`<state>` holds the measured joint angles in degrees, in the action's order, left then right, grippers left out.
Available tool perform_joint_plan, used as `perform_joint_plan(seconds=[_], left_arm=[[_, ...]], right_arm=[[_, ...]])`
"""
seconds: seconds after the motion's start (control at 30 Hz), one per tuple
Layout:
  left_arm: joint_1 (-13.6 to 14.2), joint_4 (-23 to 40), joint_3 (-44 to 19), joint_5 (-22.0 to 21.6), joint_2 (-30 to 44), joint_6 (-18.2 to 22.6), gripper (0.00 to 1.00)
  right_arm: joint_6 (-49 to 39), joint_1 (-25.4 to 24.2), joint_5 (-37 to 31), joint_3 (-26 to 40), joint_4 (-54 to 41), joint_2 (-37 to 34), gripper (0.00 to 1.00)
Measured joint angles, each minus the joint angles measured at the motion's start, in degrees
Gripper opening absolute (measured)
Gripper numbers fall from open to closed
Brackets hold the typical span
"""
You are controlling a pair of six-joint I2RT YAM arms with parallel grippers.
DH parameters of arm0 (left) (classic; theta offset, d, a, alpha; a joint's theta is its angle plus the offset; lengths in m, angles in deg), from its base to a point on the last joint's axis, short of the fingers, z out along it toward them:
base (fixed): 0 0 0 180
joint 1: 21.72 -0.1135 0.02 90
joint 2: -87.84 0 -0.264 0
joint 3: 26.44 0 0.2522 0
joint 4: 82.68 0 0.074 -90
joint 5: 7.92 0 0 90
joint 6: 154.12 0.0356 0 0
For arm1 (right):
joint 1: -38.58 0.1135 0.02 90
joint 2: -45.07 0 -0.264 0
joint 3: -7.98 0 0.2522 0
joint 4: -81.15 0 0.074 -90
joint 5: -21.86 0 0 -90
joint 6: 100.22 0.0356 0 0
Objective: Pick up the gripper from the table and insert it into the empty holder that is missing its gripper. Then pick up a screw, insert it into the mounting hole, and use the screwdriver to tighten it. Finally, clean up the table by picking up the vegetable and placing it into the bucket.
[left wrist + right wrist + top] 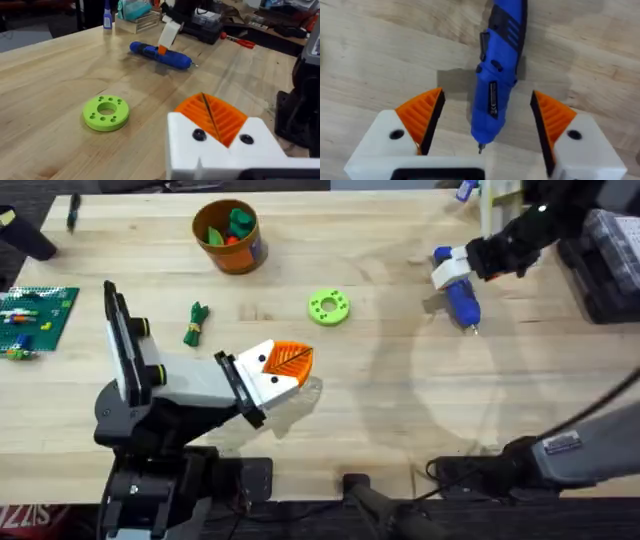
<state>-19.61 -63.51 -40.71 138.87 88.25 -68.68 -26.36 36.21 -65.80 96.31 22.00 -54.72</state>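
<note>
With fingers spread, right hand [485,130] astride screwdriver [497,75]

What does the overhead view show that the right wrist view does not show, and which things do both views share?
Overhead alone: the orange bucket holding toy pieces, the small green vegetable lying on the table, the lime-green disc, and the left gripper with its orange pads together.

Right wrist alone: the dark label and buttons on the screwdriver body, seen from close.

Both: the blue screwdriver lying on the wooden table, with the right gripper open around it, one orange pad on each side, not yet touching.
</note>
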Motion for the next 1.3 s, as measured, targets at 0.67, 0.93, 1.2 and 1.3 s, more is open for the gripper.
perform_joint_plan(seconds=[0.67, 0.93, 1.2, 1.3], left_arm=[[0.0, 0.0, 0.0, 0.0, 0.0, 0.0, 0.019], [0.0, 0.0, 0.0, 0.0, 0.0, 0.0, 0.019], [0.0, 0.0, 0.0, 0.0, 0.0, 0.0, 0.019], [0.0, 0.0, 0.0, 0.0, 0.0, 0.0, 0.019]], right_arm=[[1.4, 0.0, -0.6, 11.1, 1.5, -15.8, 0.994], [1.4, 0.0, -1.0, 11.6, 1.0, -16.3, 0.992], [1.3, 0.0, -1.7, 12.5, -0.1, -17.0, 0.900], [1.1, -0.1, -2.6, 12.5, 0.1, -17.1, 0.575]])
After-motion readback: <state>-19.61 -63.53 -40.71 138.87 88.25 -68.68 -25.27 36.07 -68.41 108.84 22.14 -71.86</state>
